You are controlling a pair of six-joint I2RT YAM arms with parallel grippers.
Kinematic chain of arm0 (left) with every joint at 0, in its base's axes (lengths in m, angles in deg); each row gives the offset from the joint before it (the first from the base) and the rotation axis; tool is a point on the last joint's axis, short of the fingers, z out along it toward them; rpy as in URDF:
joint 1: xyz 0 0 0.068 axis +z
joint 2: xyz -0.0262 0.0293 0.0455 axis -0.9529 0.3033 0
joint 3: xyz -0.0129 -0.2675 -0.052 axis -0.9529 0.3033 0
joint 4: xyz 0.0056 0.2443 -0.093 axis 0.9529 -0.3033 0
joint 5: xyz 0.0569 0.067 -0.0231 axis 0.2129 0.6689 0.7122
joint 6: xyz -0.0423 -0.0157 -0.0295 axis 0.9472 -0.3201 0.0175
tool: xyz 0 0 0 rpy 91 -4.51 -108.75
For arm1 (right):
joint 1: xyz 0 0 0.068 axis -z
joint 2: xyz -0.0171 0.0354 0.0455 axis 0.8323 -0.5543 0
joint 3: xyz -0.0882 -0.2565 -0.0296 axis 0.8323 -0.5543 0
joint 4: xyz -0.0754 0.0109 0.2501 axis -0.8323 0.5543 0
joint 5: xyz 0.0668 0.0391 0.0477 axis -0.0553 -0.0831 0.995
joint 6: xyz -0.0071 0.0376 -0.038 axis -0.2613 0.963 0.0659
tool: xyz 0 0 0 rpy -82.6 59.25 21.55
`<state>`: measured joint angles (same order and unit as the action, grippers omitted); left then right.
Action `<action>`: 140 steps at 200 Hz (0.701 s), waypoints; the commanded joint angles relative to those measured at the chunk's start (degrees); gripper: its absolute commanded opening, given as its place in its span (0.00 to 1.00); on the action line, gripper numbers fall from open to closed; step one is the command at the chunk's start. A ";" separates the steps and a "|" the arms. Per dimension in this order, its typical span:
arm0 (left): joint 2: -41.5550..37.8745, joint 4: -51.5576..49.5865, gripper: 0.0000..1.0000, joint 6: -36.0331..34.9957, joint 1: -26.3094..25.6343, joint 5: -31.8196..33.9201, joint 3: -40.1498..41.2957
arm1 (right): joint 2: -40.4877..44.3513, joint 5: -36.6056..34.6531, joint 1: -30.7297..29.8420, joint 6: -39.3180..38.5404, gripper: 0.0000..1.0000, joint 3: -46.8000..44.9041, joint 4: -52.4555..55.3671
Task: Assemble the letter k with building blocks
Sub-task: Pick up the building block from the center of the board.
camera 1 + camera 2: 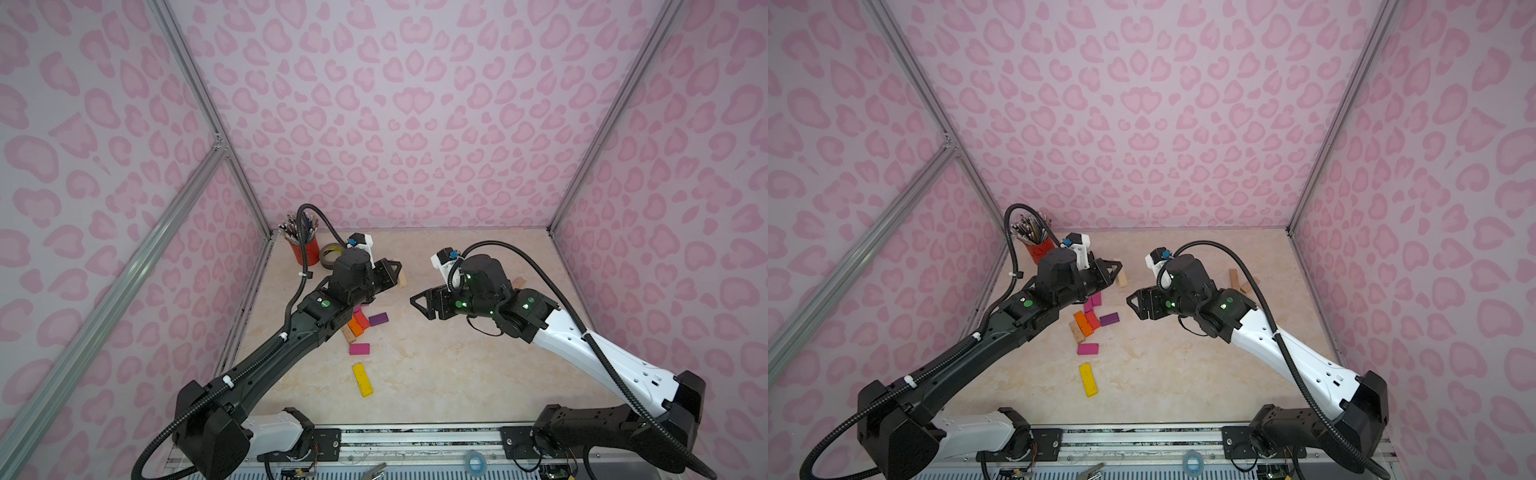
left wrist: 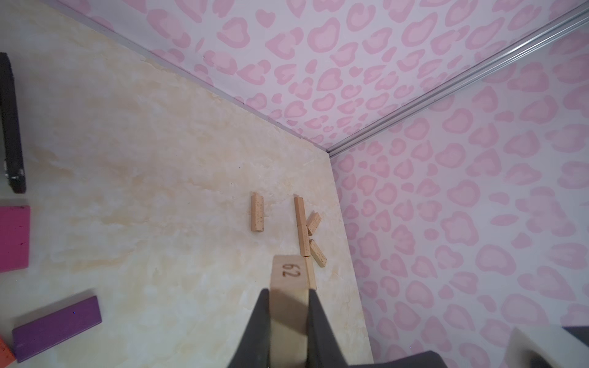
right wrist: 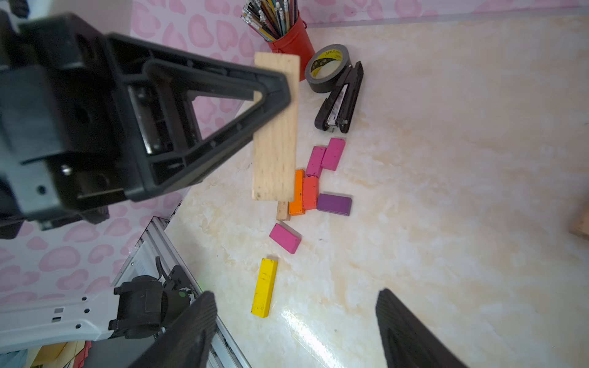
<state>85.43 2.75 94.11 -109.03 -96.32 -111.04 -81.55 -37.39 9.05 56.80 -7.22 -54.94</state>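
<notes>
My left gripper (image 2: 288,298) is shut on a plain wood block (image 2: 288,274) stamped 62 and holds it above the table, left of centre (image 1: 402,281). Past it, plain wood building blocks (image 2: 301,223) lie by the right wall: bars laid end to end with two short slanted ones (image 2: 314,223) beside them, and one bar (image 2: 257,212) apart. My right gripper (image 3: 296,294) hangs open over bare table at mid-table (image 1: 415,301), with nothing between its fingers. Coloured blocks lie under my left arm: purple (image 1: 378,319), orange (image 1: 354,326), magenta (image 1: 359,348) and yellow (image 1: 362,379).
A red pencil cup (image 1: 303,249), a roll of grey tape (image 1: 330,253) and a black stapler (image 3: 341,98) stand in the back left corner. Pink patterned walls close in the table on three sides. The two grippers face each other across a short gap.
</notes>
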 commanded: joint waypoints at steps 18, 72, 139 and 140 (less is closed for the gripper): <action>1.20 2.71 0.00 -0.68 -0.77 -1.74 -1.99 | -3.96 -3.31 0.00 3.25 0.76 2.46 -5.80; 1.06 2.00 0.00 -0.77 -0.81 -1.61 -2.23 | -9.11 -3.55 0.00 3.92 0.57 6.03 -8.58; 0.95 2.04 0.00 -1.33 -0.80 -1.61 -1.93 | -8.97 -2.35 0.09 5.82 0.22 4.89 -13.64; 0.88 2.04 0.00 -1.36 -0.78 -1.59 -1.97 | -8.90 -2.39 0.09 5.82 0.22 4.82 -13.72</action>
<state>86.55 3.43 93.72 -109.86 -97.63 -112.55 -91.10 -39.64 9.11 61.63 -1.36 -65.06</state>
